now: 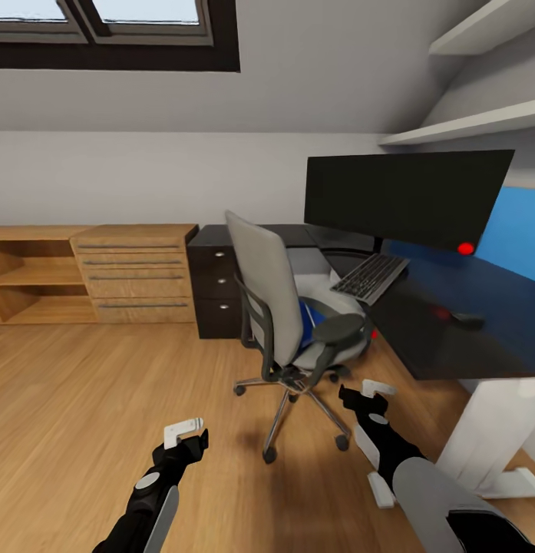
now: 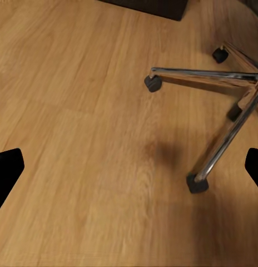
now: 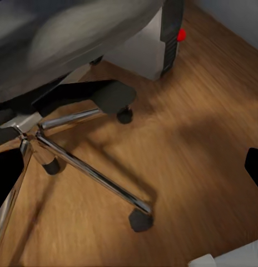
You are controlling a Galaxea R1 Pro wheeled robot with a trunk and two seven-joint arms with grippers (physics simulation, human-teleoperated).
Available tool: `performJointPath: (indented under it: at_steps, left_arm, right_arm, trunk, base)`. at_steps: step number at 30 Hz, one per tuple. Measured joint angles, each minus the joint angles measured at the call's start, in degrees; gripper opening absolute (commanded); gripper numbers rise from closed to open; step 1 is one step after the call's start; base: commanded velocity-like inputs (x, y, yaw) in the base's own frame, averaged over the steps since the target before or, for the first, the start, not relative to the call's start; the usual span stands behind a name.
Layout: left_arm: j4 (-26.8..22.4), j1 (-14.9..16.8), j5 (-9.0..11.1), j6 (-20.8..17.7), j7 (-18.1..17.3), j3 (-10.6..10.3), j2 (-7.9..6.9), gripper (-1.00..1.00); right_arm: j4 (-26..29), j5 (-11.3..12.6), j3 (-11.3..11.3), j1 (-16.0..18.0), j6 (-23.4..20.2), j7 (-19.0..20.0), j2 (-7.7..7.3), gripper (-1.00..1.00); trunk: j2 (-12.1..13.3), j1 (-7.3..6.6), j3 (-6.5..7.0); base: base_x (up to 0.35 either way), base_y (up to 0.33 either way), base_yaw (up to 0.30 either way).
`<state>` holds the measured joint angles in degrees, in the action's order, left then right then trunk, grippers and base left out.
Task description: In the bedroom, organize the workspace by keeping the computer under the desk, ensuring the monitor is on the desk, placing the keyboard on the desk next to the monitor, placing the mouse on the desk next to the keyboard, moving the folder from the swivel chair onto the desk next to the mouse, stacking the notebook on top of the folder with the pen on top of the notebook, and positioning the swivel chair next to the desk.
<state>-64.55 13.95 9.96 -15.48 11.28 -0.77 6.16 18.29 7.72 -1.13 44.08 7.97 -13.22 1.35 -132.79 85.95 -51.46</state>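
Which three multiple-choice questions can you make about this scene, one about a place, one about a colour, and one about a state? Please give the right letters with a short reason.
1. Where does the keyboard lie?
A. on the floor
B. on the desk, below the monitor
C. on the wooden shelf unit

2. What colour is the folder on the seat of the swivel chair?
A. bright blue
B. red
C. yellow

3. In what state are the fingers of the left gripper and the right gripper?
A. both shut on the chair
B. the left one holds the folder
C. both open, holding nothing

Answers:
1. B, as the head view shows it on the black top under the screen.
2. A, as a blue patch shows between the chair's back and armrest.
3. C, as both wrist views show wood floor between the spread fingers.
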Motion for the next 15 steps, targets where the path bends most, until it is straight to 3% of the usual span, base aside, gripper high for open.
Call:
performJointPath:
  at_steps: [6, 15]
  left_arm:
    - [-0.12, 0.00, 0.02, -0.06, 0.02, 0.03, 0.00, 1.00]
    - [-1.61, 0.00, 0.14, -0.13, 0.08, 0.04, 0.21, 1.00]
  right_arm:
    - [-0.05, -0.05, 0.00, 0.00, 0.06, 0.01, -0.05, 1.00]
    - [-0.21, 0.25, -0.23, 0.00, -0.34, -0.28, -0.24, 1.00]
  trunk:
    - [0.00, 0.00, 0.00]
    - [-0.38, 0.24, -0.18]
  base:
    - [0.220, 0.000, 0.000]
    - [0.036, 0.000, 0.000]
